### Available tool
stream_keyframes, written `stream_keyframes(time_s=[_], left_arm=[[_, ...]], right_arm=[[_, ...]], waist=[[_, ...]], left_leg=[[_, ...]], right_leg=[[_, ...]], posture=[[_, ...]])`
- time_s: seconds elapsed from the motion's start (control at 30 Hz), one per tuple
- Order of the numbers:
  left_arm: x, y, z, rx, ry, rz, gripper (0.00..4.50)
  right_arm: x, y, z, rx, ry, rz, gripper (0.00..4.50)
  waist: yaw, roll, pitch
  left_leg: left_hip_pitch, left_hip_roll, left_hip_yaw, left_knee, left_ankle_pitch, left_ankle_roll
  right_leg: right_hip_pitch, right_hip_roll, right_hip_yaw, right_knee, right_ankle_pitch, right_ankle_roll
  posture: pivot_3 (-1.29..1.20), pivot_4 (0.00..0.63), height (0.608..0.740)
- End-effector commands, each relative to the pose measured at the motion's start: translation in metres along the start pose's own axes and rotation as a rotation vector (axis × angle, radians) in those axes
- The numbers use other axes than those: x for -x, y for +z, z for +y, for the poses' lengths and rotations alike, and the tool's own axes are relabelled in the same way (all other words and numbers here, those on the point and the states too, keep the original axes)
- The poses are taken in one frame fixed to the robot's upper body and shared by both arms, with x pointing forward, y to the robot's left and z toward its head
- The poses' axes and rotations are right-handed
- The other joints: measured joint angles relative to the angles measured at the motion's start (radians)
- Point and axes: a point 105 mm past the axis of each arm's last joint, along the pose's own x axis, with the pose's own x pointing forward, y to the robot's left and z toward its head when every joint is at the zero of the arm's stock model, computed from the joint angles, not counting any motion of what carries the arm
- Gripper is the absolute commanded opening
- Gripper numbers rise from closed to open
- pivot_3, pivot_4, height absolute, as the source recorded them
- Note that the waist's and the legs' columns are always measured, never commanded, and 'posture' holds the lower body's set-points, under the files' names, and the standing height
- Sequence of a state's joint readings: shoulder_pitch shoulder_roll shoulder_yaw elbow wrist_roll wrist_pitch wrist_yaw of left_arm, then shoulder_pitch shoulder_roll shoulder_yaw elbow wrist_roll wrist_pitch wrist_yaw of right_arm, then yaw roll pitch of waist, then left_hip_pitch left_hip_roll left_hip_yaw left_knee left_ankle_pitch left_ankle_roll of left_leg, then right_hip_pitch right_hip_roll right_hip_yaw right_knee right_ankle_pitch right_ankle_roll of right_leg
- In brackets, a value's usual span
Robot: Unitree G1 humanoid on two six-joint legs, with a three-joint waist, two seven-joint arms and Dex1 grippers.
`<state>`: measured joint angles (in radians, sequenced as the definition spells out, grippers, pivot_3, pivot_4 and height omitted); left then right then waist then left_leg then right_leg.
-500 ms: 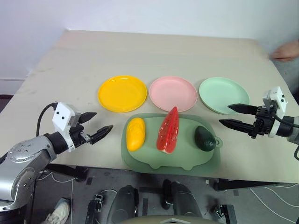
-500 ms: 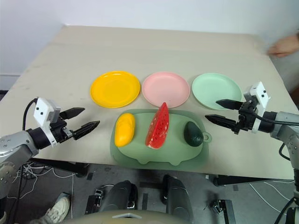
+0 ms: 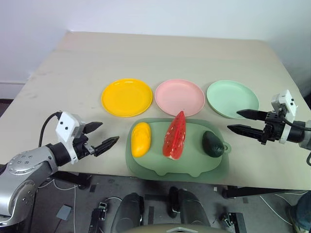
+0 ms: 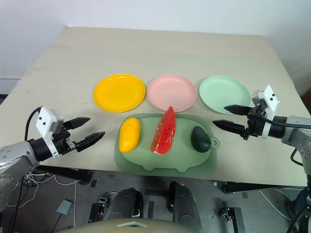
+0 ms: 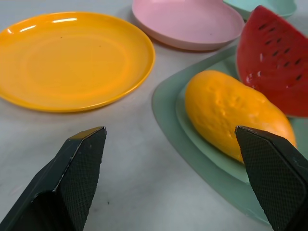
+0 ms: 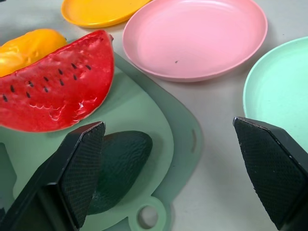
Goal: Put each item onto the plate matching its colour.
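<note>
Resting on: a pale table, every item below, none of the toy foods yet on a plate.
Green mat: a rounded-rectangular tray near the table's front edge, carrying all three toy foods in a row.
Yellow plate: round, bare, farthest to the robot's left in a row of three behind the mat.
Pink plate: middle of the row, bare, its near rim just behind the tip of the watermelon.
Pale green plate: right end of the row, bare.
Watermelon wedge: red with black seeds, standing on the middle of the mat.
Mango: yellow-orange oval lying on the mat's left part.
Avocado: small, dark green, on the mat's right part.
Left gripper: black fingers spread wide, holding nothing, hovering left of the mat and apart from it.
Right gripper: fingers likewise wide apart and empty, hanging to the right of the mat, near the pale green plate's front rim.
</note>
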<state>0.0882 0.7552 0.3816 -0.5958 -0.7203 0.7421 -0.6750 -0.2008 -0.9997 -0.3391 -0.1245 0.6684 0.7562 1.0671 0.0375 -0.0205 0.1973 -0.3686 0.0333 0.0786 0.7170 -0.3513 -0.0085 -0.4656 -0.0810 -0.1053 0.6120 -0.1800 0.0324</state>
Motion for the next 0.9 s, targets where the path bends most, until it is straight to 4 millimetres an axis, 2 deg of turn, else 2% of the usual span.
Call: stream_keyframes(time_s=[0.03, 0.23, 0.43, 0.53, 0.63, 0.73, 0.9], left_arm=[[0.004, 0.011, 0.003, -0.033, -0.013, -0.026, 4.49], [0.001, 0.014, 0.007, -0.044, -0.051, -0.018, 4.49], [-0.005, 0.016, 0.008, -0.054, -0.083, -0.014, 4.49], [-0.008, 0.015, 0.009, -0.049, -0.079, -0.017, 4.49], [-0.010, 0.014, 0.004, -0.038, -0.087, -0.023, 4.49], [-0.009, 0.014, 0.003, -0.030, -0.096, -0.023, 4.49], [-0.014, 0.021, 0.001, -0.032, -0.120, -0.041, 4.49]], right_arm=[[0.010, 0.018, 0.005, 0.054, -0.020, -0.042, 4.50], [0.015, 0.015, 0.014, 0.032, -0.058, -0.050, 4.50], [0.016, 0.025, 0.037, 0.092, -0.075, -0.030, 4.50], [0.008, 0.022, 0.048, 0.108, -0.070, 0.052, 4.50], [0.009, 0.012, 0.052, 0.086, -0.099, 0.227, 4.50], [0.002, 0.014, 0.068, 0.035, -0.072, 0.256, 4.50], [-0.009, 0.005, 0.066, 0.003, -0.160, 0.329, 4.50]], waist=[[0.001, 0.000, 0.000], [0.001, 0.000, 0.000], [0.001, 0.000, 0.000], [0.000, 0.000, 0.000], [0.000, 0.001, 0.000], [-0.001, 0.000, 0.000], [0.002, 0.000, -0.001]], left_leg=[[0.000, 0.000, 0.000, 0.000, 0.000, 0.000], [-0.001, 0.000, 0.000, 0.000, 0.000, 0.000], [0.000, 0.000, 0.000, 0.000, 0.000, 0.000], [0.000, 0.000, 0.000, 0.000, 0.000, 0.000], [-0.001, 0.000, 0.000, 0.000, 0.000, 0.000], [-0.001, 0.000, 0.000, 0.000, 0.000, 0.000], [-0.001, 0.000, 0.000, 0.000, 0.000, 0.000]], right_leg=[[0.000, 0.000, 0.000, 0.000, 0.000, 0.000], [0.000, 0.000, 0.000, 0.000, 0.000, 0.000], [0.000, 0.000, 0.000, 0.000, 0.000, 0.000], [0.000, 0.000, 0.000, 0.000, 0.000, 0.000], [-0.001, 0.000, 0.000, 0.000, 0.000, 0.000], [-0.001, 0.000, 0.000, 0.000, 0.000, 0.000], [-0.001, 0.000, 0.000, -0.001, 0.000, 0.000]], posture=[[0.00, 0.150, 0.740], [0.00, 0.150, 0.740], [0.00, 0.150, 0.740], [0.00, 0.150, 0.740], [0.00, 0.150, 0.740], [0.00, 0.150, 0.740], [0.00, 0.150, 0.740]])
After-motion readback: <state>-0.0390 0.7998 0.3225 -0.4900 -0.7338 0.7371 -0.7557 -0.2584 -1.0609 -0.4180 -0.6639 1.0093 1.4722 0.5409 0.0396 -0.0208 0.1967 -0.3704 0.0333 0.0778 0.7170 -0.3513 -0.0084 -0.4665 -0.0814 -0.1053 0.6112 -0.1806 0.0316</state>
